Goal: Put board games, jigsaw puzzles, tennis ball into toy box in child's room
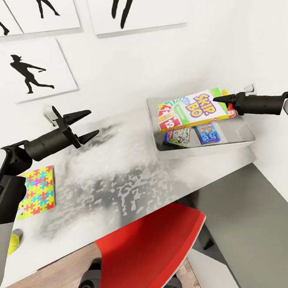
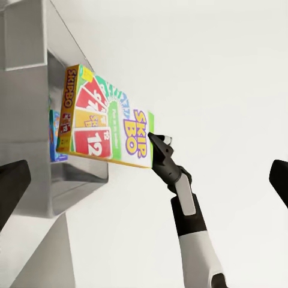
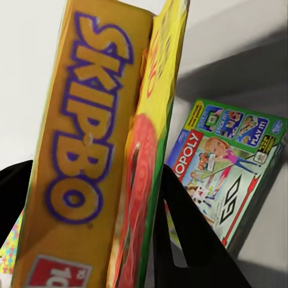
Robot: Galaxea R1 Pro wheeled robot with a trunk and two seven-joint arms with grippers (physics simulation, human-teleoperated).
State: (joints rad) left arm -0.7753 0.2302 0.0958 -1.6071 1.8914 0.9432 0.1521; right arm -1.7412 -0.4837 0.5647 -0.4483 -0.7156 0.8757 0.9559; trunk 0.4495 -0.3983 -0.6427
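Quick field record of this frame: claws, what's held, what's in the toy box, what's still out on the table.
right claw: shut on Skip-Bo box, held over the toy box
left claw: open, holding nothing, above the table
in toy box: Monopoly box, blue game box
still on table: jigsaw puzzle, tennis ball near front edge
nearby: red chair at the table

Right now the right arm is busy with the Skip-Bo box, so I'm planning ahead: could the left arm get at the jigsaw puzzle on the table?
Probably yes. The left tool is open and empty, and the jigsaw puzzle lies flat on the table just below the arm, with nothing resting on it.
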